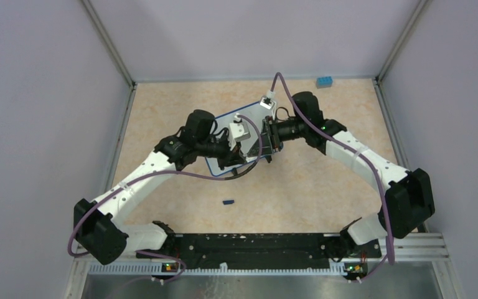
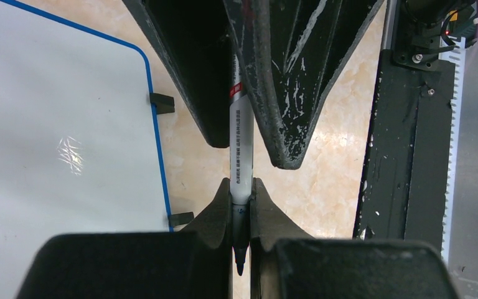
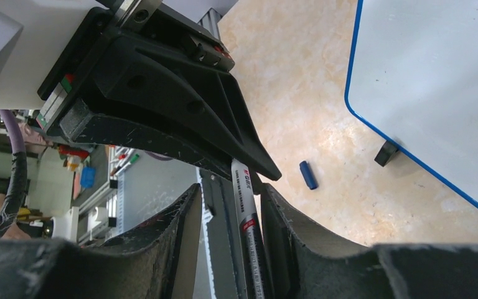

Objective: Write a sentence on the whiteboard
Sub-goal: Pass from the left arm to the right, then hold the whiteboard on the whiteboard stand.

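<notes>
Blue-framed board (image 2: pixel 56 112) lies on the table (image 1: pixel 323 187), 12 o'clock from the bases, under both wrists. Jaws of left gripper (image 2: pixel 241 190) clenched on marker (image 2: pixel 239 143) just behind its bare tip. Jaws of right gripper (image 3: pixel 230 190) released: they straddle the barrel, gap showing on one side. Marker is off the board's edge, at its 3 o'clock in the left wrist view. Blue cap (image 1: pixel 228 202) at the board's 6 o'clock, apart. Blue block (image 1: pixel 323 81) at 1 o'clock, far corner.
</notes>
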